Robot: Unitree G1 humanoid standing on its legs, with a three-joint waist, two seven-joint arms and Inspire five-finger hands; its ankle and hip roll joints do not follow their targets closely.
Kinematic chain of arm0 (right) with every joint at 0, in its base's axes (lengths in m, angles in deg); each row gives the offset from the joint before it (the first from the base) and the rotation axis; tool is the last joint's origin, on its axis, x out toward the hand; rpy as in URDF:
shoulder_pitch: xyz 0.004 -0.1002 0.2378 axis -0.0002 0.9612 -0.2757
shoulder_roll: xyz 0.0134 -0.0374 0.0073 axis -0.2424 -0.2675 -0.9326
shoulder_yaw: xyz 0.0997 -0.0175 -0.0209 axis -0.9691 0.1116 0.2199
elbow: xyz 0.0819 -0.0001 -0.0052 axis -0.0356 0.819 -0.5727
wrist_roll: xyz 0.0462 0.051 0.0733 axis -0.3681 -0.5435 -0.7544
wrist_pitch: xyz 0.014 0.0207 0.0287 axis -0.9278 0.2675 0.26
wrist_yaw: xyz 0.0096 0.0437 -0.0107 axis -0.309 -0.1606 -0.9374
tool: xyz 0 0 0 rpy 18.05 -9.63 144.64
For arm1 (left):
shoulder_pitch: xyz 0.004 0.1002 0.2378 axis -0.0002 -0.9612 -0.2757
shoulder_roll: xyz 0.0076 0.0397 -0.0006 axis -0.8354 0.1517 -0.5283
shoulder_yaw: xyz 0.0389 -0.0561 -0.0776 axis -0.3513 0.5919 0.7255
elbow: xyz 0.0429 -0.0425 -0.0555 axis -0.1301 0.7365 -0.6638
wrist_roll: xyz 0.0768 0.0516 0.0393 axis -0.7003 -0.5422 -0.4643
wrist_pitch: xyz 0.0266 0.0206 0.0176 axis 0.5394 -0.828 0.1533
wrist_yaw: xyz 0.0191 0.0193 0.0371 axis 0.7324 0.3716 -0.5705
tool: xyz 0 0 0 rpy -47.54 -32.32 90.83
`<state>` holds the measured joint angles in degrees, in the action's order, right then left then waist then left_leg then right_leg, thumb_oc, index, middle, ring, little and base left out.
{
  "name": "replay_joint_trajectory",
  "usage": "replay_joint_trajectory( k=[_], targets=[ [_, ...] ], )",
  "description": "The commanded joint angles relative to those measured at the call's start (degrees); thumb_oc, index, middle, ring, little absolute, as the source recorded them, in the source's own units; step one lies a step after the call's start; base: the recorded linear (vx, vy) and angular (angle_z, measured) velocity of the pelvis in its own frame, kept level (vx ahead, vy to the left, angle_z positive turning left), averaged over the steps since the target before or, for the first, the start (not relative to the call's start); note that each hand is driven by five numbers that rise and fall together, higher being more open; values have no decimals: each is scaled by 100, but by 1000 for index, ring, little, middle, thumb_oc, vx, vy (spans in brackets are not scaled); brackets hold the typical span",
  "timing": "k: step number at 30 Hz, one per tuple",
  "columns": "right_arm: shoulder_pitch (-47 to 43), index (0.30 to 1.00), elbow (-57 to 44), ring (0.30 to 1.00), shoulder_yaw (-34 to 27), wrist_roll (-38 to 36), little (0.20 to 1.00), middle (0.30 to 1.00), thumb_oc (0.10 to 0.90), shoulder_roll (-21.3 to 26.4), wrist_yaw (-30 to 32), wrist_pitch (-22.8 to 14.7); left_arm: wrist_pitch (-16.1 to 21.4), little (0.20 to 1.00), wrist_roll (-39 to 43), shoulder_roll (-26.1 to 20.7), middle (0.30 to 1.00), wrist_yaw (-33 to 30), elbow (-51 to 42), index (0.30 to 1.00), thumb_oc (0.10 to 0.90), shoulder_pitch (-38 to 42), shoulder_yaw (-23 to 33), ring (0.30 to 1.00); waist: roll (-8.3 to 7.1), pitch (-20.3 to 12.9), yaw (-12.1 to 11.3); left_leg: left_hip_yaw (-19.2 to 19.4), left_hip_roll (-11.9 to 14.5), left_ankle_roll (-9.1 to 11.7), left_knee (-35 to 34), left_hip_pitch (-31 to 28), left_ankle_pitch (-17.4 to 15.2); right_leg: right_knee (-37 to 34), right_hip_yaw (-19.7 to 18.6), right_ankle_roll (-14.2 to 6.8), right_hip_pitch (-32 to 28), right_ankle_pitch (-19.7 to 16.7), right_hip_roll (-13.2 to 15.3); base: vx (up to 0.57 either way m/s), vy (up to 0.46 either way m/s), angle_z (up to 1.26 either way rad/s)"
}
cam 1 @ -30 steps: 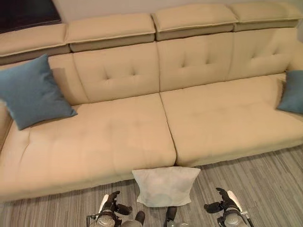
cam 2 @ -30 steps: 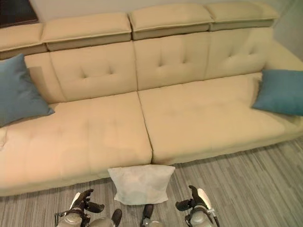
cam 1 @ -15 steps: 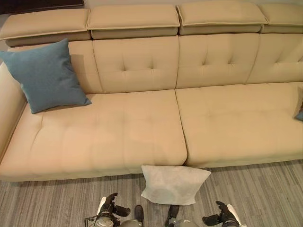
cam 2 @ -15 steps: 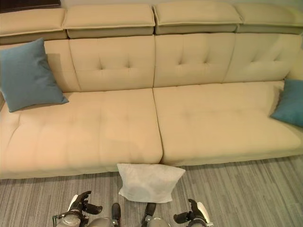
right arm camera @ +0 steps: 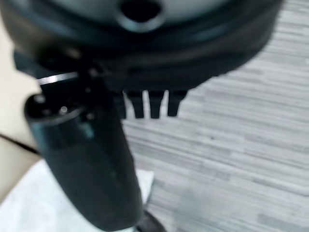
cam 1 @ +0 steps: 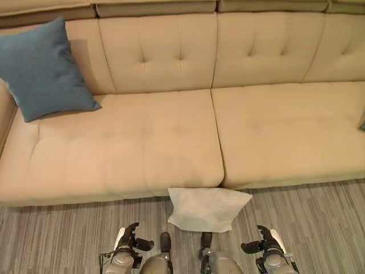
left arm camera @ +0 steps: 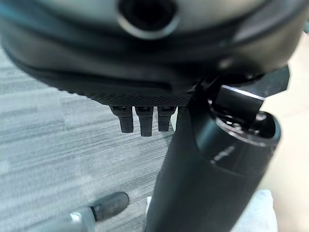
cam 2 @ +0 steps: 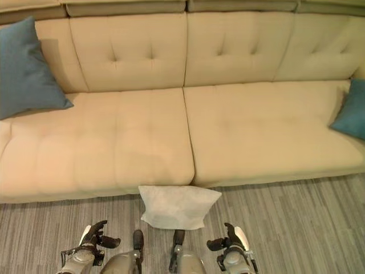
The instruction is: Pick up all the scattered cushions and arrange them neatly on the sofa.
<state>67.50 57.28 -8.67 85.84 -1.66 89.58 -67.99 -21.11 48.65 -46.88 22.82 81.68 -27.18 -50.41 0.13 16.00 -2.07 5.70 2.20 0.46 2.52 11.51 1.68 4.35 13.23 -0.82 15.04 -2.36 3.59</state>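
Note:
A white cushion (cam 1: 208, 208) lies on the floor against the sofa's front edge, in line with the seam between the two seats. It also shows as a pale corner (right arm camera: 24, 205) past my right thumb. On the beige sofa (cam 1: 171, 142), a blue cushion (cam 1: 45, 68) leans upright at the left end, and a teal cushion (cam 2: 349, 111) rests at the right end. My left hand (cam 1: 129, 241) hangs low to the white cushion's left and my right hand (cam 1: 266, 243) to its right. Both are open, apart from the cushion and holding nothing.
Grey striped flooring (cam 1: 68, 228) runs along the front of the sofa. The two wide seat pads (cam 2: 256, 131) between the end cushions are bare. The sofa's tufted backrest (cam 1: 171, 51) rises behind them.
The whole picture has shifted as the camera moved, now looking lower and more squarely at the sofa. The cushions lie where they were, and both hands stay low and open.

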Motion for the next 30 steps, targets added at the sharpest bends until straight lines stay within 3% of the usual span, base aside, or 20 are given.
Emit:
replay_joint_trajectory(
  k=[1, 4, 7, 11, 12, 16, 24, 30],
  targets=[
    [-201, 900, -203, 900, -35, -345, 900, 900, 800, 363, 380, -142, 400, 900, 332, -114, 900, -366, -291, 900, 800, 293, 119, 900, -56, 185, 63, -303, 48, 297, 108, 646, 36, 16, 57, -511, -118, 411, 384, -132, -75, 14],
    [-524, 900, -465, 900, -152, -697, 900, 900, 800, 436, 551, -191, 552, 900, 665, -175, 900, -594, -677, 900, 800, 606, 193, 900, 73, 400, 115, -333, 89, 342, 76, 1119, 182, 261, 149, -463, 549, 430, 409, -82, -30, 2],
    [-764, 900, -557, 900, -143, -854, 900, 900, 800, 454, 639, -196, 645, 900, 818, -220, 900, -723, -760, 900, 800, 879, 216, 900, 113, 484, 146, -365, 134, 396, 66, 1342, 115, 468, 89, -485, 948, 565, 427, -25, -7, -3],
    [-1699, 900, -853, 900, -145, -1180, 900, 900, 800, 686, 950, -300, 846, 900, 1233, -412, 900, -1074, -1008, 900, 800, 1819, 267, 900, 208, 704, 240, -313, 177, 444, 135, 2317, 240, 900, -64, -514, 2194, 564, 544, -93, 33, -5],
    [-1700, 900, -853, 900, -145, -1180, 900, 900, 800, 686, 950, -300, 846, 900, 1233, -412, 900, -1073, -1007, 900, 800, 1820, 267, 900, 207, 702, 239, -313, 176, 444, 137, 2321, 239, 902, -65, -514, 2198, 565, 545, -67, 62, -3],
    [-2655, 900, -1336, 900, -192, -1728, 900, 900, 800, 990, 1103, -614, 969, 900, 1349, -700, 900, -1291, -1445, 900, 800, 2782, 215, 900, 261, 1042, 362, -309, 139, 439, 366, 3268, 261, 1312, -269, -545, 3218, 617, 632, -34, 41, -1],
    [-3596, 900, -1641, 900, 3, -2142, 900, 900, 800, 1188, 1093, -924, 1025, 900, 1439, -802, 900, -1407, -1774, 900, 800, 3613, -36, 900, 223, 1286, 420, -363, 79, 405, 624, 4072, 187, 1624, -404, -592, 3998, 633, 697, -4, 2, 2],
    [-4389, 900, -2035, 900, 531, -2461, 900, 900, 800, 1057, 876, -1099, 1071, 900, 1680, -573, 900, -1373, -1767, 900, 800, 4309, -371, 900, 128, 1350, 441, -411, 75, 370, 882, 4541, 135, 1852, -454, -588, 4437, 645, 725, -15, -24, 7]
  ],
)
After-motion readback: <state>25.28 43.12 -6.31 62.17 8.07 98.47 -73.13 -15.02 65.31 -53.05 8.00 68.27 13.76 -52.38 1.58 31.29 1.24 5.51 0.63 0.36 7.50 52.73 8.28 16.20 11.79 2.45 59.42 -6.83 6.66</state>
